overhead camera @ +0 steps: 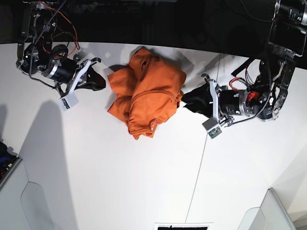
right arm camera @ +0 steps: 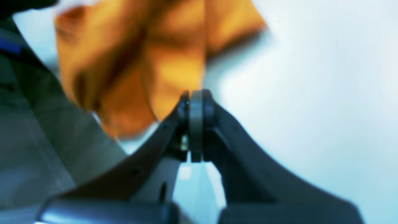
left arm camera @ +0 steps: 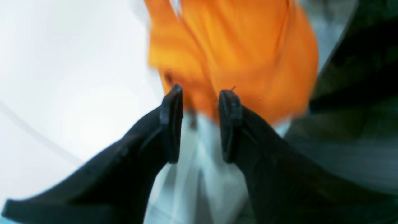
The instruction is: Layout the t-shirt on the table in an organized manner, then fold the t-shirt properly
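Observation:
The orange t-shirt [overhead camera: 146,93] lies crumpled in a heap on the white table [overhead camera: 120,182], near its far edge. My left gripper [overhead camera: 184,100] is at the shirt's right edge. In the left wrist view it [left arm camera: 200,96] is open, with the blurred orange cloth [left arm camera: 236,46] just past the fingertips. My right gripper [overhead camera: 100,82] is just left of the shirt. In the right wrist view it [right arm camera: 196,95] is shut with nothing seen between the pads, and the shirt [right arm camera: 133,62] lies beyond it to the left.
A thin dark seam [overhead camera: 201,158] runs down the table right of the shirt. Grey bins stand at the front left [overhead camera: 29,201] and front right [overhead camera: 268,211] corners. A dark patterned strip [overhead camera: 182,226] sits at the front edge. The table's far edge lies just behind the shirt.

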